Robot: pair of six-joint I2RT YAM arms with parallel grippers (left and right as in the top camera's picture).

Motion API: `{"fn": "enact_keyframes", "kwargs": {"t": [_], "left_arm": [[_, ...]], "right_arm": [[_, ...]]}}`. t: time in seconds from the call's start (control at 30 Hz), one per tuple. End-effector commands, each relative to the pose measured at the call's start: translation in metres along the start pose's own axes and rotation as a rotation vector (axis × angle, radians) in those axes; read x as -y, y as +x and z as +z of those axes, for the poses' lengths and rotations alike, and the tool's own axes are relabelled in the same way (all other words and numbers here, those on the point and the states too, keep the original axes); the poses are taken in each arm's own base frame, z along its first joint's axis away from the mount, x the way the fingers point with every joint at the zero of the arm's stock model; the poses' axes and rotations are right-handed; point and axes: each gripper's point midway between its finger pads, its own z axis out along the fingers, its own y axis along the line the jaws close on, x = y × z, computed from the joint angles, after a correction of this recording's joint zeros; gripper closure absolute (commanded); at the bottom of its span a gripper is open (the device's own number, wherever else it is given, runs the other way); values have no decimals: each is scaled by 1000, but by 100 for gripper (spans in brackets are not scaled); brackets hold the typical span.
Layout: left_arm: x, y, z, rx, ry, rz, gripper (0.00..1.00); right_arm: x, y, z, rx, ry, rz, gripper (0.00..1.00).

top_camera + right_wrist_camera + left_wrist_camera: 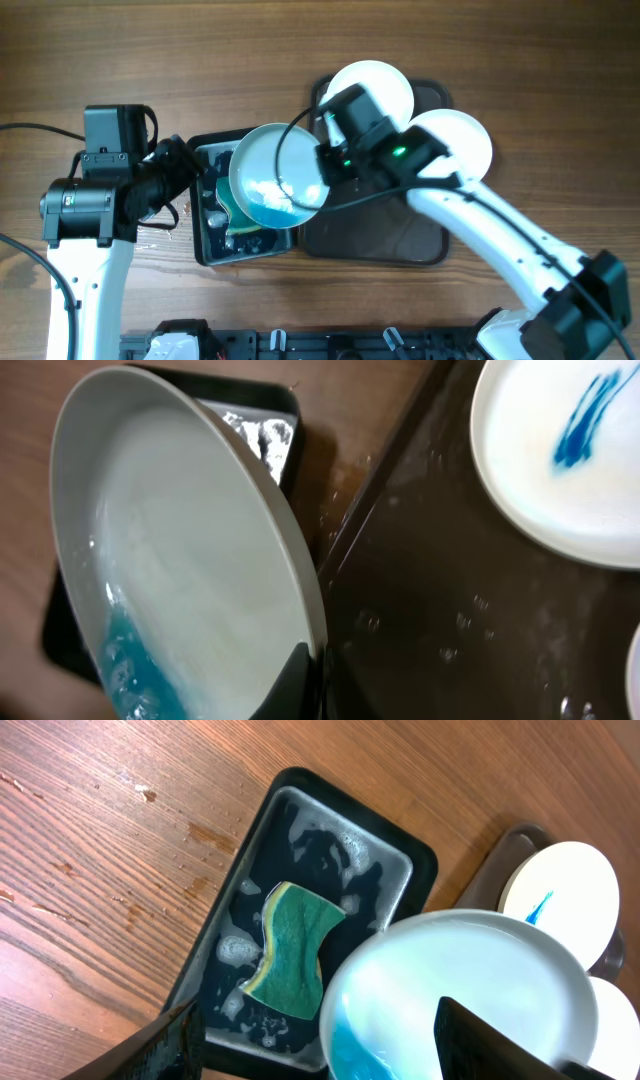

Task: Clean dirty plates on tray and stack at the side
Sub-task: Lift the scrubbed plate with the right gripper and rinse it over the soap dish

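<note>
White-shelled and reaching in from 5 o'clock, the right arm stretches across the tray, its right jaws clamped on the 3 o'clock rim of one plate. That plate hangs tilted over the black tub and green sponge (blue water pools at its 6 o'clock edge). The left arm bends in from 9 o'clock on the table, left jaws spread wide and empty by the tub. A blue-streaked plate and another plate lie flat at the tray's 12 and 2 o'clock.
</note>
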Motion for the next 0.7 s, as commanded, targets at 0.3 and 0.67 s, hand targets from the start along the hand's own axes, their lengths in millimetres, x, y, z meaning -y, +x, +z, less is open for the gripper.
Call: {"fn": "enact_keyframes", "kwargs": {"t": [0.3, 0.67], "left_arm": [[-24, -19, -7, 42, -32, -94, 9], [-46, -32, -9, 72, -68, -177, 0]], "right_arm": [[-27, -55, -31, 398, 468, -330, 96], [-79, -50, -71, 533, 669, -602, 96]]}}
